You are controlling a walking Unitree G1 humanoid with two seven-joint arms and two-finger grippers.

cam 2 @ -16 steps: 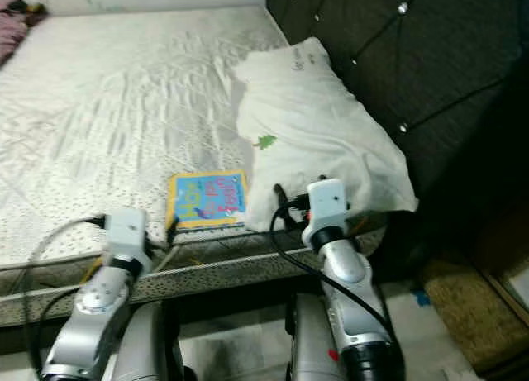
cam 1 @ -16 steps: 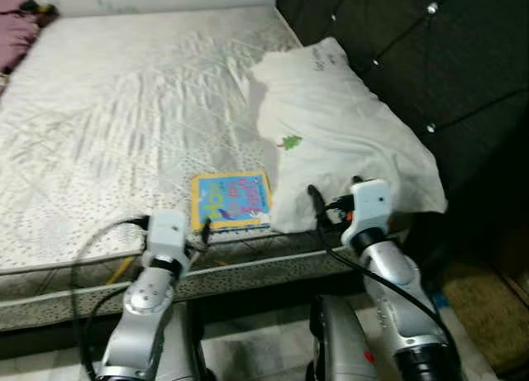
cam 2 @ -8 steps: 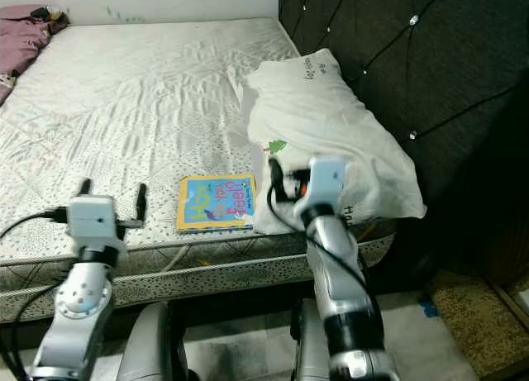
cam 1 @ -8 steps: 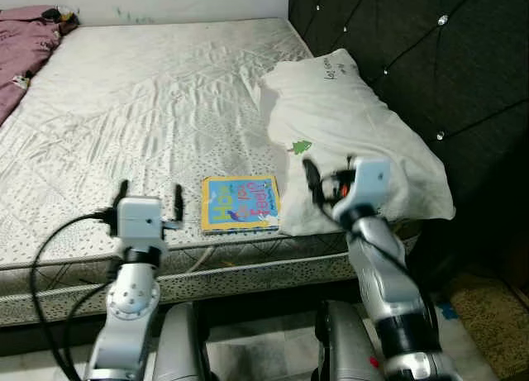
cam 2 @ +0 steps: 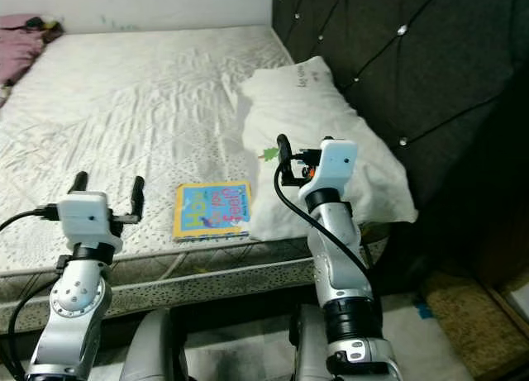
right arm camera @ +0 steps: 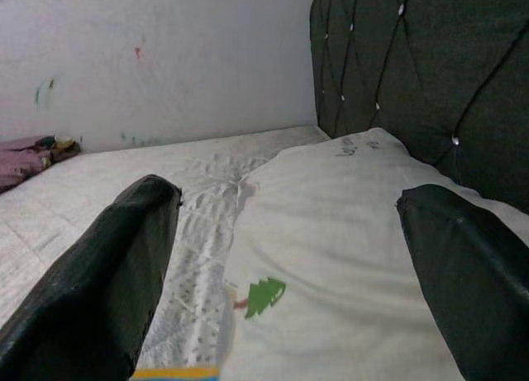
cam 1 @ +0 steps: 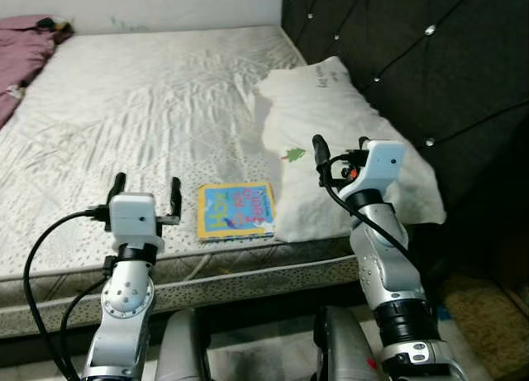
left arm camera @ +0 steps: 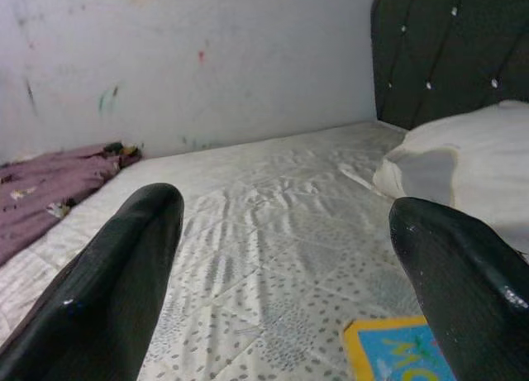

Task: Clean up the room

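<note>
Right now the robot is standing at the side of the bed (cam 1: 149, 92), both silver arms lifted in front of it. Its left gripper (cam 1: 145, 188) is hovering over the near edge of the mattress with the two black fingers (left arm camera: 107, 290) spread wide apart and nothing between them. A colourful book (cam 1: 235, 210) is lying flat on the sheet just beside that gripper, toward the headboard side, close to the mattress edge, and nothing is touching it. One edge of the book is sitting right against a white pillow (cam 1: 347, 141), which is lying by the dark tufted headboard (cam 1: 413, 59) and carrying a small green tree print (right arm camera: 264, 294).

The right gripper (cam 1: 340, 150) is raised above the near end of that pillow, its fingers (right arm camera: 91, 282) also held wide apart and gripping nothing; in the wrist view they are framing the pillow and the tree print without touching the fabric. Black cables are looping from both wrists.

Over at the far corner of the bed, a purple cloth (cam 1: 25, 50) is lying bunched against the pale wall (left arm camera: 190, 59), well apart from the book and both grippers.
</note>
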